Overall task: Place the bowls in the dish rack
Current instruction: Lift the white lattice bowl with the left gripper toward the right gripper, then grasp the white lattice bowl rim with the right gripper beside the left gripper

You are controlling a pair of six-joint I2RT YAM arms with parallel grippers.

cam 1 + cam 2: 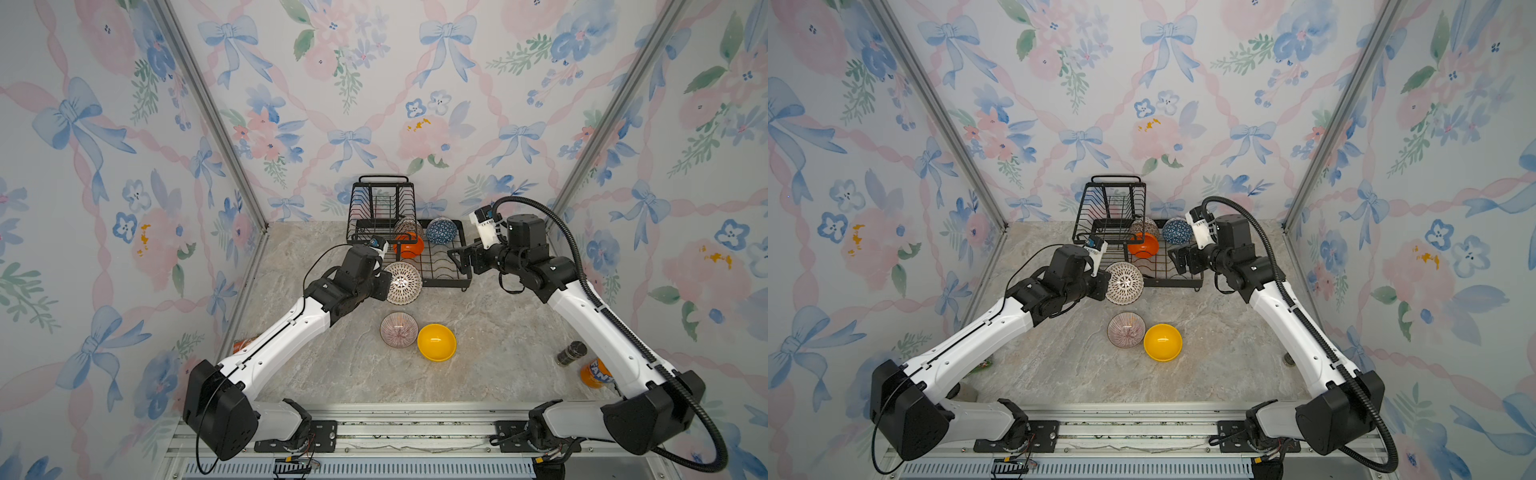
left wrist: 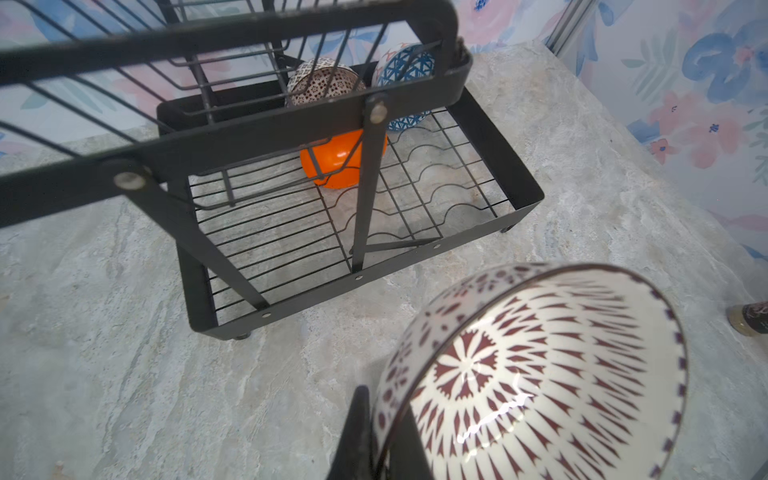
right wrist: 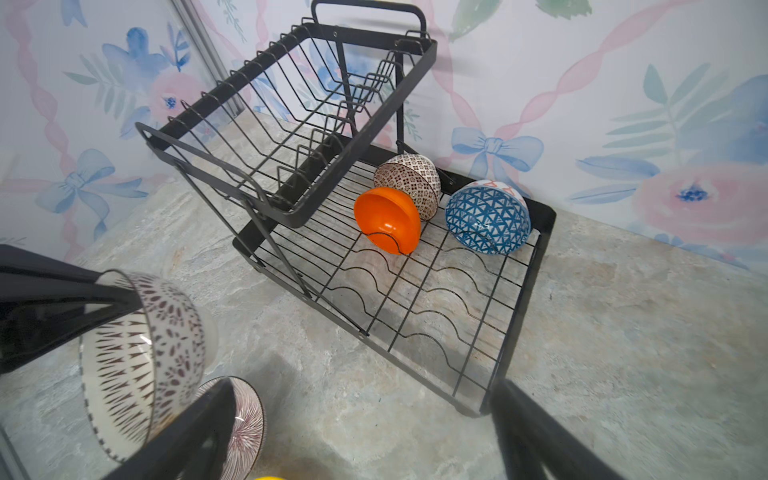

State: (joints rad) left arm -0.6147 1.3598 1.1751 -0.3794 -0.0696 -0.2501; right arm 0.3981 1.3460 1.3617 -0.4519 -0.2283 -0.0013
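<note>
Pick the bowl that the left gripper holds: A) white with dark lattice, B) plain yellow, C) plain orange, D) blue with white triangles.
A: the left gripper is shut on the rim of the white lattice bowl, which is tipped on its side.

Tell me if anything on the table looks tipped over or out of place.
Yes. A small dark jar appears to lie on its side on the table beside the right arm, next to an orange soda container partly hidden under that arm. Neither is a bowl.
</note>
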